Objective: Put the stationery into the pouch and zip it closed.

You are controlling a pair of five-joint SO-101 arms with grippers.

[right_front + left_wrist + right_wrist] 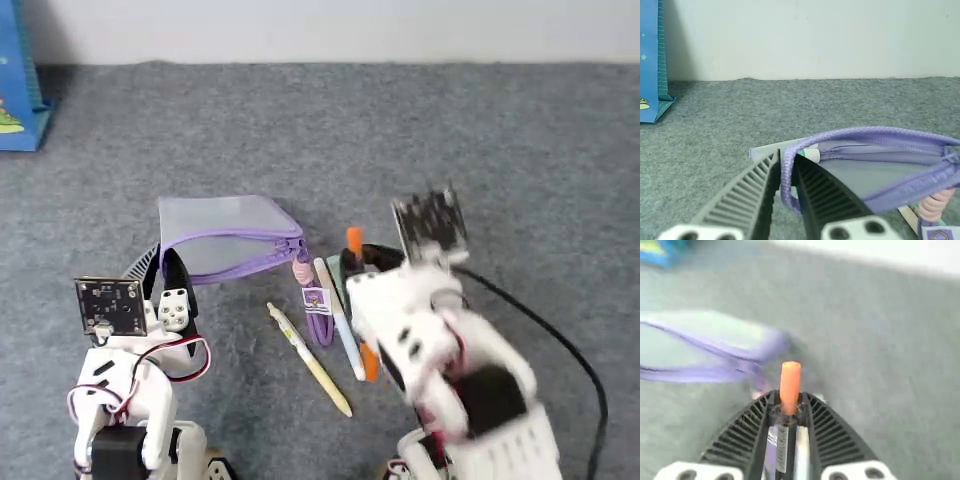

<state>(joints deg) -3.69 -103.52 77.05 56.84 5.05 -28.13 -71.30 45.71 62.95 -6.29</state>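
The left tool is pinched tight on the purple zip rim of the pouch, which is held up above the grey counter with its mouth open. The right tool is clamped on an orange-capped pen near the pouch's zip end, the cap poking past its tips. A yellow pen and a pale blue pen lie between the arms.

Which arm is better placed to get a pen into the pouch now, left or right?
Right. The right jaws grip the orange pen close to the pouch mouth. The left jaws are shut on the pouch rim, propping it open, so probably best left there.
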